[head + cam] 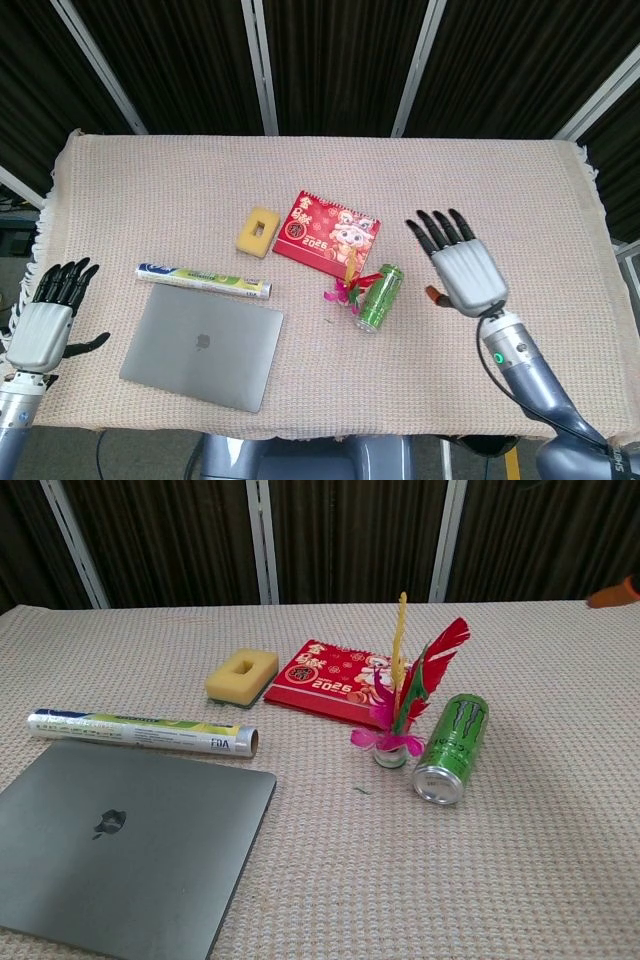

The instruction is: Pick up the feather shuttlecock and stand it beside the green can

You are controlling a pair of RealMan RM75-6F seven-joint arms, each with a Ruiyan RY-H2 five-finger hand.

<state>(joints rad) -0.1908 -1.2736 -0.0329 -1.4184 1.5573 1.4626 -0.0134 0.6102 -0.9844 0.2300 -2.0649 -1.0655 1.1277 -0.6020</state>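
The feather shuttlecock stands upright on its white base, with yellow, red and pink feathers pointing up. Its base touches or nearly touches the left side of the green can, which lies on its side. From the head view, the shuttlecock sits just left of the can. My right hand hovers to the right of the can, fingers spread and holding nothing. My left hand stays at the table's front left edge, fingers apart and empty. In the chest view only an orange fingertip shows at the right edge.
A red calendar lies behind the shuttlecock, with a yellow sponge to its left. A foil roll lies above a closed grey laptop at the front left.
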